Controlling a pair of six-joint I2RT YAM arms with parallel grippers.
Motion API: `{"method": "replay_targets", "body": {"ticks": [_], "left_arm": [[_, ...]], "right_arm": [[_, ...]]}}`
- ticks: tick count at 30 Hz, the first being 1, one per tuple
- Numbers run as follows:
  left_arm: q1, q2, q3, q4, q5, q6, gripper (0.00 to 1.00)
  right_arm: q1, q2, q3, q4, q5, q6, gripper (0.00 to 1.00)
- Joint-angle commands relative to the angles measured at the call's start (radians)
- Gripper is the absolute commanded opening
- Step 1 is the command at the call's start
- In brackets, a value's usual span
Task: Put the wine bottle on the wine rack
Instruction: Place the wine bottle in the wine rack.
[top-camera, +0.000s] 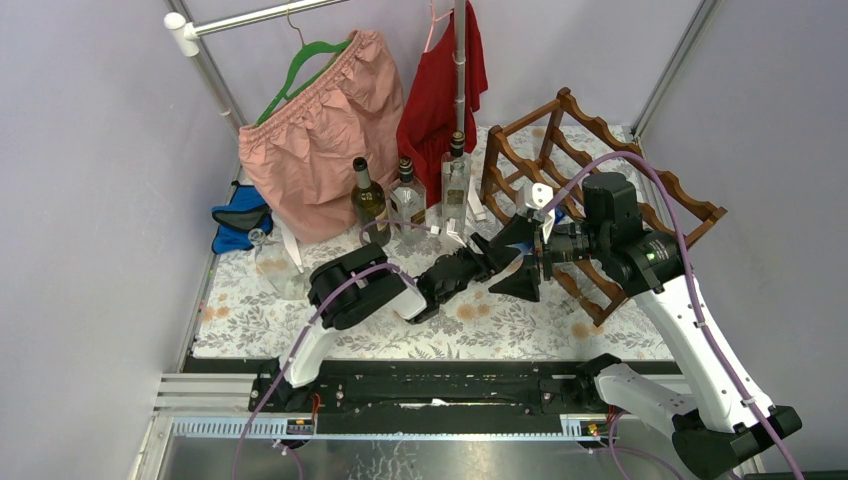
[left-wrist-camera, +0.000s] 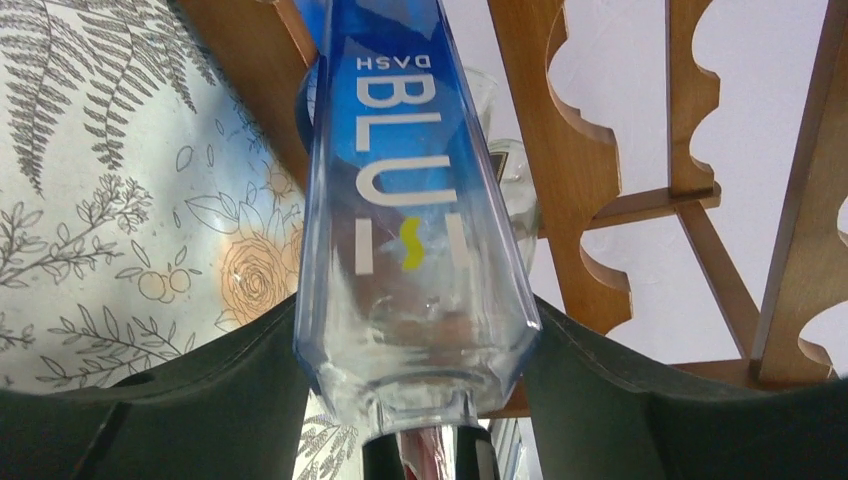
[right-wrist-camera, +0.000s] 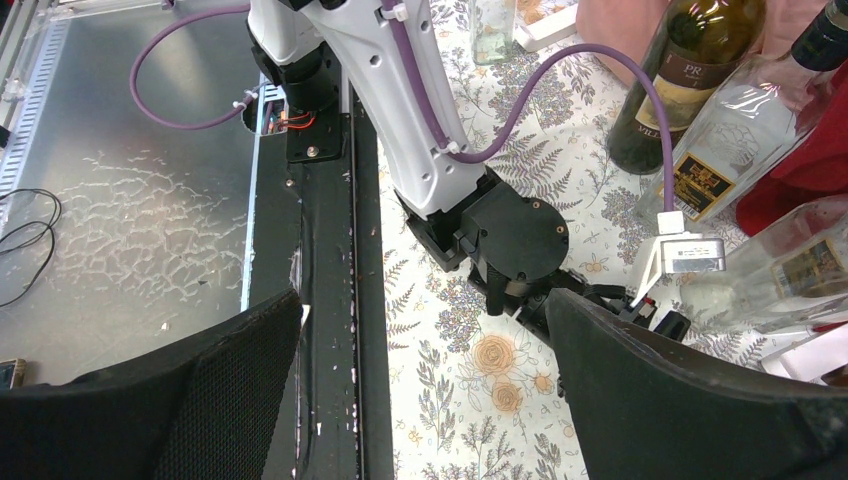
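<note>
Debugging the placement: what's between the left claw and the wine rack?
The blue DASH BLU bottle: its near end sits between the fingers of the left claw, and its body runs out toward the wine rack rails. The left wrist view shows it.

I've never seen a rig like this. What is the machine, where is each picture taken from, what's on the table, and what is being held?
It is a robot: a left arm and a right arm bolted at the near edge of a table, each ending in a two-finger gripper. The wide picture is from a fixed camera above and behind them; the other two are from cameras on the wrists. On the table stand a wooden rack and three bottles at the back, with clothes hanging behind. In the left wrist view the left gripper has a blue bottle between its fingers, the rack just beyond; whether it grips or only flanks the bottle is unclear. The right gripper is open and empty.
</note>
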Motion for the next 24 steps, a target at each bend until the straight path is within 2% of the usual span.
{"method": "replay_targets", "body": {"ticks": [1, 5, 10, 24], "left_arm": [[-0.011, -0.041, -0.025, 0.030, -0.014, 0.043, 0.77], [-0.011, -0.055, -0.031, 0.028, -0.004, 0.062, 0.82], [-0.011, -0.092, -0.064, 0.024, -0.002, 0.089, 0.98], [-0.069, -0.250, -0.239, -0.045, -0.029, 0.198, 0.99]], "right_arm": [[-0.008, -0.015, -0.001, 0.024, -0.045, -0.011, 1.00], [-0.008, -0.015, -0.003, 0.025, -0.045, -0.012, 1.00], [-0.009, -0.017, -0.006, 0.023, -0.045, -0.015, 1.00], [-0.015, -0.021, -0.014, 0.026, -0.050, -0.016, 1.00]]}}
